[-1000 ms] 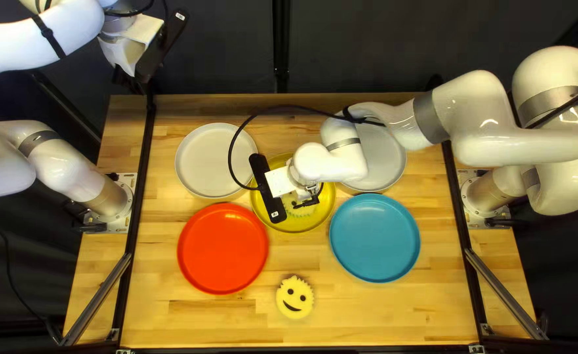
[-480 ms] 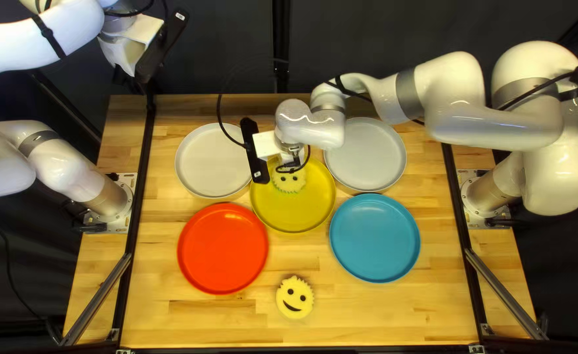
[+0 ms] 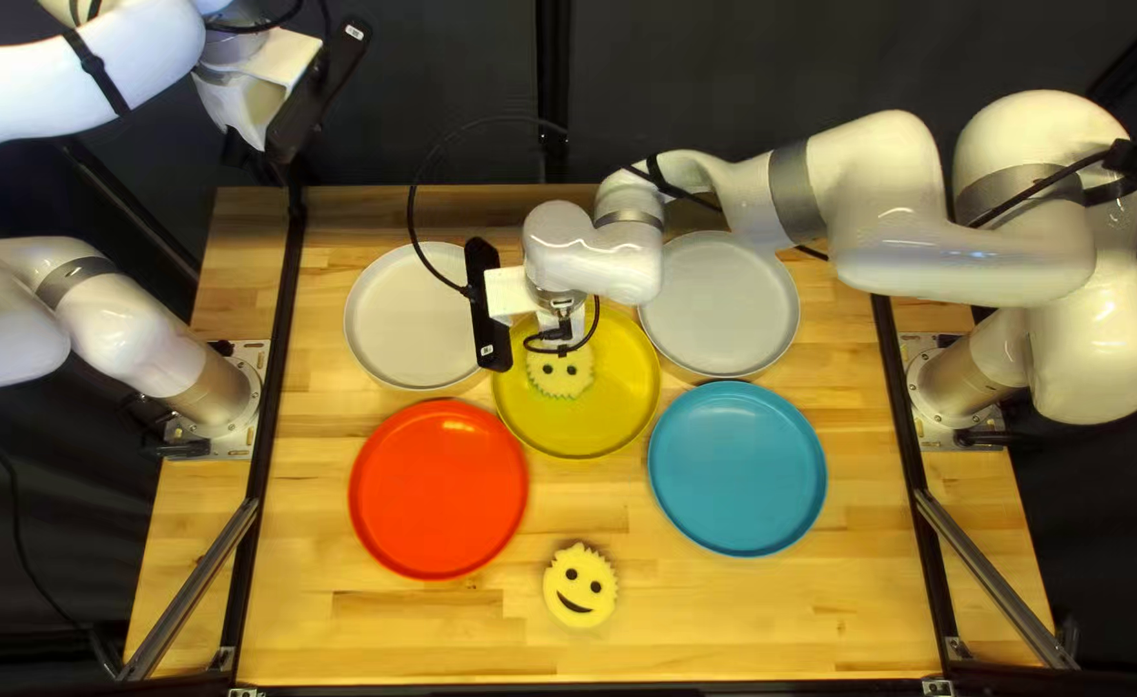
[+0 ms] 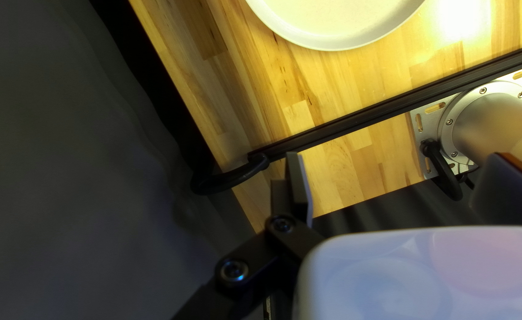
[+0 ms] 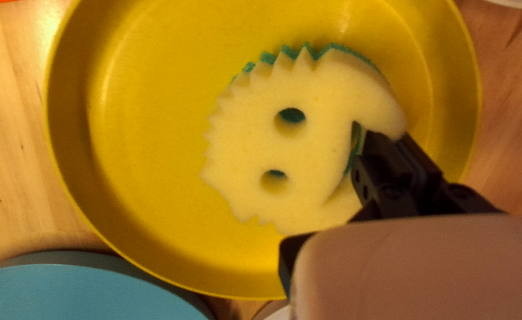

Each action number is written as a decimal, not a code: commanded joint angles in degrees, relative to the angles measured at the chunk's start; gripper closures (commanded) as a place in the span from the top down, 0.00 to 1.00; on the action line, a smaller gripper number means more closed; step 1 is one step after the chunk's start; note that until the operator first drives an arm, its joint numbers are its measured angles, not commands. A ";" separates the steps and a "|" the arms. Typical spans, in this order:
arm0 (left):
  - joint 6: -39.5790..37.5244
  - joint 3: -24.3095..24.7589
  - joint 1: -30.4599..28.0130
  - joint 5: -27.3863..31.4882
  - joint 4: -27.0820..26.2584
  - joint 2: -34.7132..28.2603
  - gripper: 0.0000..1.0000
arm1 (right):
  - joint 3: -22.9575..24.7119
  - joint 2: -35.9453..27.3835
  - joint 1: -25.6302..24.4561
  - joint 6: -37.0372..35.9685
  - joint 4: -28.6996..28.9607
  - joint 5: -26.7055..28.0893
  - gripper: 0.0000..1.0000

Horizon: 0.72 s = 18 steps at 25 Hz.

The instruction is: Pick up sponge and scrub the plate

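While our right gripper (image 5: 379, 139) is closed on the sponge (image 5: 243, 142), pinching the strip beside its smile slot, the green side faces the yellow plate (image 5: 142, 148), as scrubbing wants. We cannot tell whether the sponge presses on that plate or sits just over it. With the pinch at one edge, we judge the free side may curl or twist, so we should bear down gently and evenly, sweep in short overlapping strokes and turn back before the raised rim, where a hard shove could slide the plate. The blue plate (image 3: 736, 471) and red plate (image 3: 437, 491) lie near, with a pale plate (image 3: 394, 316) and another pale plate (image 3: 736, 310) beyond, so we want narrow sweeps. A cable (image 3: 410, 226) loops over one pale plate and could snag. Our left gripper (image 4: 397, 160) is released and empty, raised clear of the work. A second sponge (image 3: 580, 585) lies near the table's (image 3: 724, 626) near edge.
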 commanded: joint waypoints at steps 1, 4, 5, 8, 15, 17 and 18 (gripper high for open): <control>0.00 0.00 0.00 0.00 0.00 0.00 1.00 | -2.13 2.19 0.34 0.62 -0.51 -0.36 0.00; 0.00 0.00 0.00 0.00 0.00 0.00 1.00 | -4.56 3.98 -1.42 -0.13 -0.50 1.03 0.00; 0.00 0.00 0.00 0.00 0.00 0.00 1.00 | -5.21 4.34 -2.00 -0.38 -0.37 1.62 0.00; 0.00 0.00 0.00 0.00 0.00 0.00 1.00 | -6.58 4.96 -3.65 -1.25 0.16 3.09 0.00; 0.00 0.00 0.00 0.00 0.00 0.00 1.00 | -8.19 5.08 -4.97 -0.95 0.59 5.71 0.00; 0.00 0.00 0.00 0.00 0.00 0.00 1.00 | -8.42 5.34 -4.33 -0.47 0.50 5.67 0.00; 0.00 0.00 0.00 0.00 0.00 0.00 1.00 | -8.64 5.54 -3.85 -0.20 0.42 5.68 0.00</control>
